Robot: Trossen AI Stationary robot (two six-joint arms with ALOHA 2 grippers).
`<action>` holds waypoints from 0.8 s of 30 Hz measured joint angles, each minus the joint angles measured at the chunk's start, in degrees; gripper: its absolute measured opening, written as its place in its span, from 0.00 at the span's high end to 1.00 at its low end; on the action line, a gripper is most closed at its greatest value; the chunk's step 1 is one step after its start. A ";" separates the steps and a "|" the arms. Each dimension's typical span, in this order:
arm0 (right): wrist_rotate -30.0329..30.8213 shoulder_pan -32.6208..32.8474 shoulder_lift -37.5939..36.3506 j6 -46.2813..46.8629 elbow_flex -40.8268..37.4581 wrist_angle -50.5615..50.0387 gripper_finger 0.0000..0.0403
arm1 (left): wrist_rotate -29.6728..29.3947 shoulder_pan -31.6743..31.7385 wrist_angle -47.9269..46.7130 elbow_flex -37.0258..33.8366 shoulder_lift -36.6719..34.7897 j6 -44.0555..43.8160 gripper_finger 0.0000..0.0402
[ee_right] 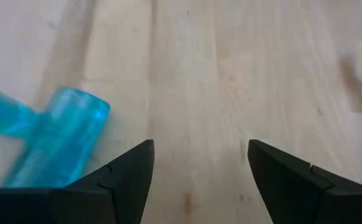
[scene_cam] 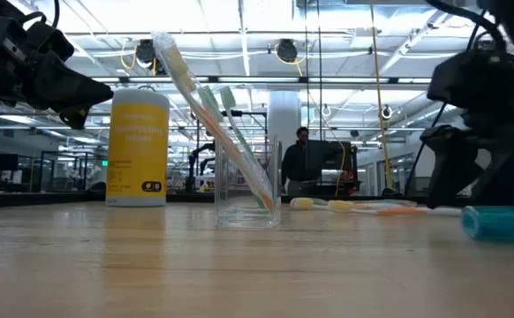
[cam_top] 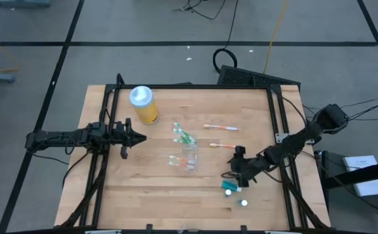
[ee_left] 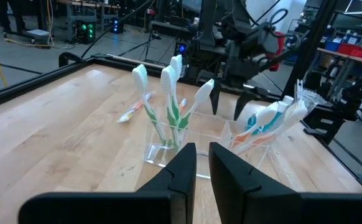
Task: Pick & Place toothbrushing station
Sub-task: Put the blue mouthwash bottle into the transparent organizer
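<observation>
Nearest, the teal tube lies beside the open right pincer; light, slick, probably best gripped across its body, while the left pincer waits nearly closed.

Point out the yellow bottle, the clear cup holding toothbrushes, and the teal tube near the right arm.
yellow bottle [scene_cam: 139, 146]: low view, middle of its yellow body.
clear cup [scene_cam: 247, 210]: low view, lower wall of the cup.
teal tube [ee_right: 60, 146]: right wrist view, middle of its blue-green body, beside the open jaws.
</observation>
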 joint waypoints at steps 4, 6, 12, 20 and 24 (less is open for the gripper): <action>-6.86 -0.62 -4.42 -1.14 0.05 0.04 0.37 | 0.00 0.00 0.04 -0.02 0.00 0.00 0.88; -8.42 0.31 -6.34 0.46 0.51 -0.31 0.37 | 0.00 -0.01 0.02 -0.01 0.00 0.00 0.88; -9.69 5.37 -4.49 6.70 3.84 -0.64 0.37 | 0.00 -0.02 0.02 0.00 0.00 0.00 0.88; -10.27 7.33 2.89 8.39 5.09 -0.38 0.37 | 0.00 -0.02 0.00 -0.02 0.00 0.00 0.88; -11.02 7.31 4.19 7.58 5.09 -1.07 0.37 | 0.00 0.00 0.02 -0.02 0.00 0.00 0.88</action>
